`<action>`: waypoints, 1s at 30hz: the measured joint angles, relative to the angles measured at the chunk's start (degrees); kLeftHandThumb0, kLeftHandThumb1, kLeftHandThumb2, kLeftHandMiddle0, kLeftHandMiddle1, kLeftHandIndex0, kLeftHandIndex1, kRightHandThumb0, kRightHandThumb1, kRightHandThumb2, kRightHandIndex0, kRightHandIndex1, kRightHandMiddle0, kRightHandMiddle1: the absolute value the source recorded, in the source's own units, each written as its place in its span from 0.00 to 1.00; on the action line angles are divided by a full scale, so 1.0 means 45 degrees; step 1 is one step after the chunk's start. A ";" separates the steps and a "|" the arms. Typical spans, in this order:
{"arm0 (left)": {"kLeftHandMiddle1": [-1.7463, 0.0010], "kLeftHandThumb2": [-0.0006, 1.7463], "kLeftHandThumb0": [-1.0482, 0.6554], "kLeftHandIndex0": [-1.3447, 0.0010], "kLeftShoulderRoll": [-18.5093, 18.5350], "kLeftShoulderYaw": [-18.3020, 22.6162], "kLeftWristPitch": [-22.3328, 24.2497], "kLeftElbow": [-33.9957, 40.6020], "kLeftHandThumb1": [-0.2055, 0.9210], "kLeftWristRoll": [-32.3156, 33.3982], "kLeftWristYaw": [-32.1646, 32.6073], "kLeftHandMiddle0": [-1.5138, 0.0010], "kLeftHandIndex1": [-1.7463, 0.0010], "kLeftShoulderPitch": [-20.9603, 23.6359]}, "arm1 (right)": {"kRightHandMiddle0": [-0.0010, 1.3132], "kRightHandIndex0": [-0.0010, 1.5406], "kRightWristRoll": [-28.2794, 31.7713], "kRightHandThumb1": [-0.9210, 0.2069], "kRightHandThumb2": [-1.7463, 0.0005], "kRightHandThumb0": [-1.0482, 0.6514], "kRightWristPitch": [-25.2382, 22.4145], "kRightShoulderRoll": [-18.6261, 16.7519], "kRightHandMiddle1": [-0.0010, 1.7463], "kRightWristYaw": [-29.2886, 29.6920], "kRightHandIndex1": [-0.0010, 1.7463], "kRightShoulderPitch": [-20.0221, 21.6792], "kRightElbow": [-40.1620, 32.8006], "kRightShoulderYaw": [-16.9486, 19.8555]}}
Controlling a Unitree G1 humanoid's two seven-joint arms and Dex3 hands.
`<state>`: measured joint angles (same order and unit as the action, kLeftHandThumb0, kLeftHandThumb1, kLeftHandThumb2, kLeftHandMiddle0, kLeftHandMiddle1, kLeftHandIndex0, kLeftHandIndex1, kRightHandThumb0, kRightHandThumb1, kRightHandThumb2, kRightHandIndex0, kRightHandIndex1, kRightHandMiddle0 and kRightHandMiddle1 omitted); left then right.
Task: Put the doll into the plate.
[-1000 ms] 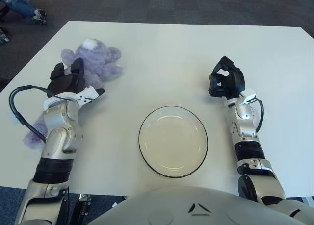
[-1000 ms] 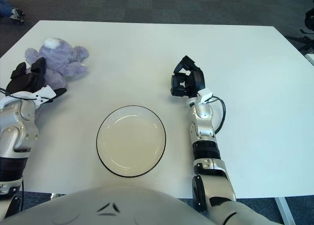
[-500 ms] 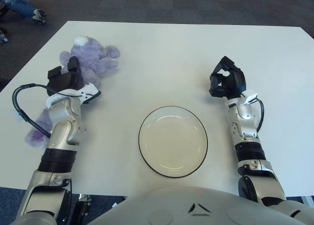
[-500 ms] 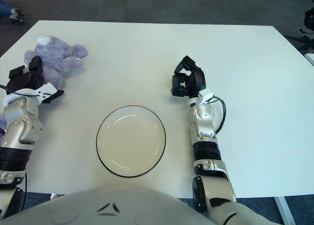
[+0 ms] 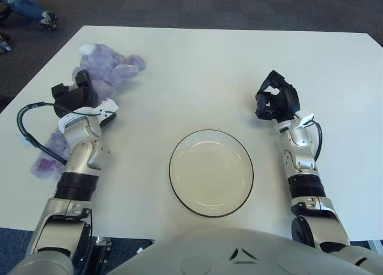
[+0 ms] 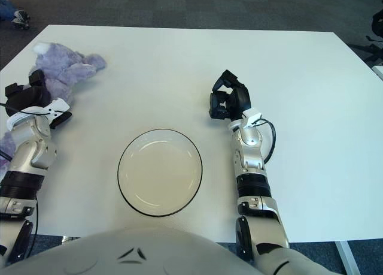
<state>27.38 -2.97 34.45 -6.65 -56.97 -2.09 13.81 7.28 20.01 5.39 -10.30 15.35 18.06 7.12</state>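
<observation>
The purple plush doll (image 5: 111, 68) lies at the table's left side, head toward the far edge, its lower part (image 5: 46, 158) showing beside my left forearm. My left hand (image 5: 72, 96) sits on the doll's middle with its dark fingers still mostly spread. The round, black-rimmed plate (image 5: 210, 172) holds nothing and stands at the near centre, well to the right of the doll. My right hand (image 5: 275, 101) shows up and to the right of the plate, fingers curled, holding nothing.
A black cable (image 5: 21, 128) loops off my left forearm over the table's left edge. The white table (image 5: 197, 65) stands on dark carpet. Someone's shoe (image 5: 46, 17) shows on the floor at far left.
My left hand has drawn back to the left, and the doll has shifted and turned left with it. The right hand and the plate have stayed put.
</observation>
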 measured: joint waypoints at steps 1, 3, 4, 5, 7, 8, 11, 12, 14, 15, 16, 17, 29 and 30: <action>0.28 0.71 0.61 1.00 0.0000 -0.0034 0.0056 -0.0088 0.28 0.0000 0.0074 1.00 0.66 0.0051 | 0.45 0.82 0.0052 0.50 0.27 0.34 -0.0067 -0.0001 1.00 -0.0018 1.00 -0.0014 -0.0057 0.0004; 0.24 0.72 0.63 1.00 -0.0003 -0.0101 0.0184 -0.0201 0.29 0.0000 0.0219 1.00 0.65 0.0122 | 0.45 0.82 0.0093 0.51 0.27 0.34 -0.0178 0.0000 1.00 -0.0049 1.00 -0.0032 -0.0143 0.0012; 0.23 0.72 0.63 1.00 -0.0006 -0.0131 0.0257 -0.0217 0.29 0.0000 0.0254 1.00 0.64 0.0143 | 0.45 0.82 0.0099 0.51 0.26 0.34 -0.0209 -0.0001 1.00 -0.0051 1.00 -0.0038 -0.0174 0.0012; 0.21 0.73 0.64 1.00 -0.0016 -0.0165 0.0347 -0.0225 0.30 0.0000 0.0294 1.00 0.64 0.0164 | 0.45 0.82 0.0106 0.51 0.26 0.34 -0.0258 -0.0001 1.00 -0.0051 1.00 -0.0046 -0.0212 0.0013; 0.13 0.74 0.65 1.00 -0.0033 -0.0240 0.0527 -0.0217 0.30 -0.0004 0.0350 1.00 0.63 0.0182 | 0.46 0.83 0.0107 0.52 0.26 0.34 -0.0352 -0.0002 1.00 -0.0051 1.00 -0.0049 -0.0270 0.0014; 0.09 0.74 0.66 1.00 -0.0036 -0.0293 0.0627 -0.0199 0.31 -0.0009 0.0351 1.00 0.62 0.0190 | 0.46 0.83 0.0107 0.52 0.25 0.34 -0.0387 -0.0002 1.00 -0.0051 1.00 -0.0052 -0.0289 0.0014; 0.03 0.75 0.68 1.00 -0.0052 -0.0461 0.0931 -0.0143 0.32 -0.0044 0.0349 1.00 0.60 0.0223 | 0.46 0.83 0.0106 0.53 0.25 0.33 -0.0437 -0.0001 1.00 -0.0049 1.00 -0.0072 -0.0348 0.0014; 0.02 0.75 0.68 1.00 -0.0056 -0.0509 0.1026 -0.0124 0.32 -0.0052 0.0345 1.00 0.59 0.0240 | 0.47 0.84 0.0106 0.53 0.25 0.33 -0.0465 -0.0001 1.00 -0.0049 1.00 -0.0081 -0.0380 0.0014; 0.01 0.76 0.69 1.00 -0.0056 -0.0636 0.1231 -0.0088 0.33 -0.0083 0.0332 1.00 0.54 0.0274 | 0.47 0.84 0.0106 0.54 0.24 0.33 -0.0516 -0.0001 1.00 -0.0050 1.00 -0.0104 -0.0451 0.0014; 0.01 0.76 0.70 1.00 -0.0055 -0.0698 0.1317 -0.0073 0.33 -0.0109 0.0322 1.00 0.52 0.0291 | 0.47 0.84 0.0107 0.54 0.24 0.33 -0.0536 -0.0001 1.00 -0.0050 1.00 -0.0115 -0.0487 0.0014; 0.00 0.76 0.70 1.00 -0.0054 -0.0753 0.1397 -0.0063 0.33 -0.0144 0.0314 1.00 0.51 0.0306 | 0.48 0.84 0.0107 0.55 0.24 0.33 -0.0560 -0.0001 1.00 -0.0051 1.00 -0.0121 -0.0514 0.0014; 0.00 0.77 0.71 1.00 -0.0054 -0.0826 0.1478 -0.0053 0.33 -0.0175 0.0301 0.99 0.47 0.0331 | 0.48 0.84 0.0107 0.55 0.23 0.33 -0.0584 -0.0001 1.00 -0.0051 1.00 -0.0125 -0.0536 0.0014; 0.00 0.71 0.82 1.00 0.0089 -0.1216 0.1522 0.0155 0.49 -0.0323 0.0325 0.74 0.06 0.0357 | 0.46 0.83 0.0118 0.52 0.25 0.34 -0.0632 0.0000 1.00 -0.0150 1.00 -0.0126 -0.0565 0.0018; 0.00 0.70 0.84 1.00 0.0107 -0.1232 0.1443 0.0183 0.52 -0.0323 0.0382 0.71 0.04 0.0343 | 0.46 0.82 0.0119 0.52 0.26 0.34 -0.0632 0.0000 1.00 -0.0162 1.00 -0.0126 -0.0565 0.0018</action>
<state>27.86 -8.52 40.95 -5.82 -58.43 -0.37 15.36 7.82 17.17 5.39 -11.03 14.78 15.52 7.20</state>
